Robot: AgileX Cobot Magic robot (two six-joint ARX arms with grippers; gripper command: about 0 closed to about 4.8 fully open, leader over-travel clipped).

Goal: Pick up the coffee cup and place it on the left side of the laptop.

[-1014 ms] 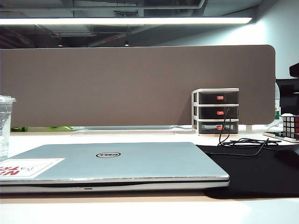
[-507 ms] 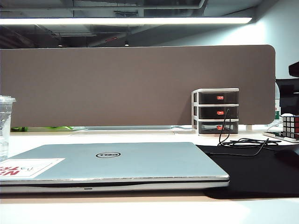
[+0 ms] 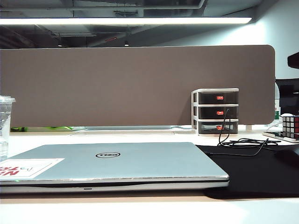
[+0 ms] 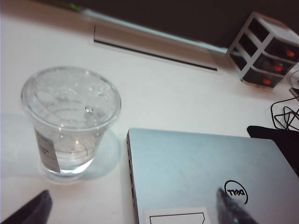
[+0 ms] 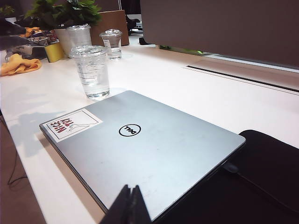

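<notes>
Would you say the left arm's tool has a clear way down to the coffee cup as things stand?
Probably yes. The left tool is open above the coffee cup, which stands upright on bare white table beside the laptop, apart from its edge. Nothing lies between them.

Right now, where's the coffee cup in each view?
Exterior: coffee cup cut off by the left edge, beside the laptop.
Left wrist: cup upright beside the laptop's corner.
Right wrist: cup behind the laptop's stickered corner.
Shared landmark: the laptop's round logo.
</notes>
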